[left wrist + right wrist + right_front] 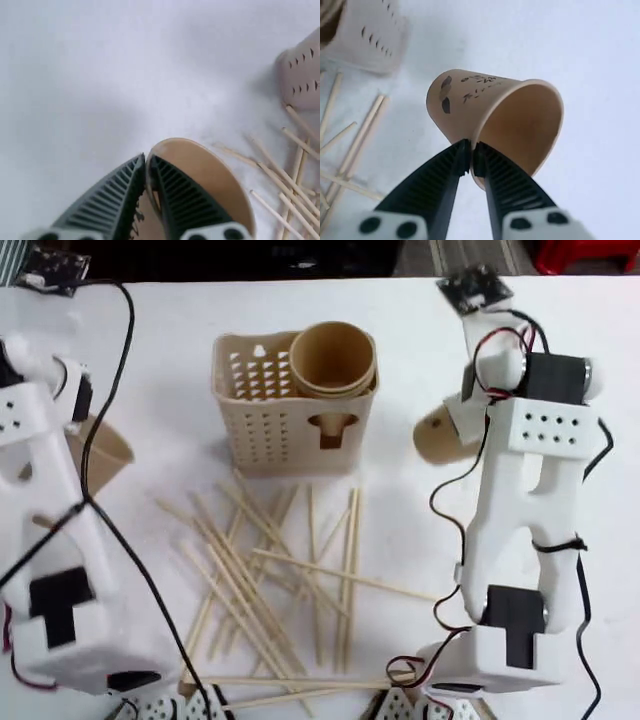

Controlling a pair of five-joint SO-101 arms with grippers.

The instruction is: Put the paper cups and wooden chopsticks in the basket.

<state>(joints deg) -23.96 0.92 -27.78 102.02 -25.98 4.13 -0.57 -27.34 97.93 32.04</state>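
The basket stands mid-surface between the two arms, with nested cups upright in the end nearer the right arm; the other end shows its perforated inner wall. The left fingers are pressed onto the rim of the left cup, one inside and one outside, and this cup sits beside the left arm, apart from the basket. The right fingers pinch the rim of the right cup in the same way; it is held on its side, base towards the basket, with a strip of bare surface between them. The chopsticks lie in a loose crisscross heap in front of the basket, between the arms, a few lying crosswise at the near edge by the arm bases. Open surface runs behind the basket to the far edge.
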